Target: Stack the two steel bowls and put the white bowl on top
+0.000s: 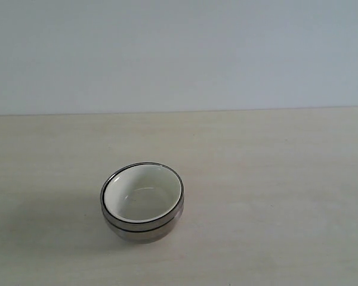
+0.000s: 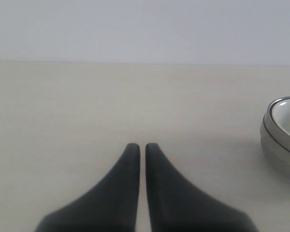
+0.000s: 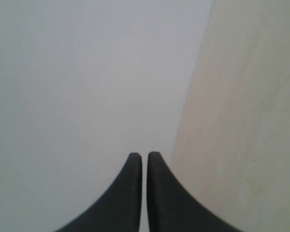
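- The two steel bowls (image 1: 140,229) are nested and stand on the table (image 1: 274,179), left of its middle and toward its near edge.
- The white bowl (image 1: 144,192) is seated inside the steel bowls – its rim is ringed by theirs.
- The left gripper (image 2: 142,150) is held well above the table, jaws pressed together with nothing between them; the stack is seen close by, untouched.
- The right gripper (image 3: 144,157) is likewise clenched and empty – at the table's edge, against the pale wall (image 3: 87,72).
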{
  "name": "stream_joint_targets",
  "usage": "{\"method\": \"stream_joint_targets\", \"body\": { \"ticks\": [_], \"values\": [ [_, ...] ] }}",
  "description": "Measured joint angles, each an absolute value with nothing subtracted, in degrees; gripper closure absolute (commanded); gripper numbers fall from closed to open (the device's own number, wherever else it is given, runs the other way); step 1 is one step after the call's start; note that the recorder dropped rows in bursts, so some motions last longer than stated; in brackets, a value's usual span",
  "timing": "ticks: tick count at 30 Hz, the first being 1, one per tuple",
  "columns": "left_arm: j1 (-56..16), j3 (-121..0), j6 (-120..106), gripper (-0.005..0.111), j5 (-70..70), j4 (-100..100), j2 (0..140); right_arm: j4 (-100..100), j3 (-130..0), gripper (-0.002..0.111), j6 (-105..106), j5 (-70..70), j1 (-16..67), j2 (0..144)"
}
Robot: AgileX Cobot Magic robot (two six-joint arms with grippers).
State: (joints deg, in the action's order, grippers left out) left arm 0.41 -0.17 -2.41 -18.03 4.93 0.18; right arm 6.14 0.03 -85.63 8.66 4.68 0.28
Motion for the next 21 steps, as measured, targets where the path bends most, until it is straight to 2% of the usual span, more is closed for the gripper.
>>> {"method": "stream_joint_targets", "body": {
  "ticks": [4,21],
  "values": [
    [0.41,-0.17,-2.41,0.103,-18.03,4.93,0.18,-1.83,0.03,0.108,-85.63,8.66,4.68,0.28],
    [0.41,-0.17,-2.41,0.103,-18.03,4.93,0.18,-2.04,0.03,0.108,-83.76,11.36,4.68,0.28]
  ]
}}
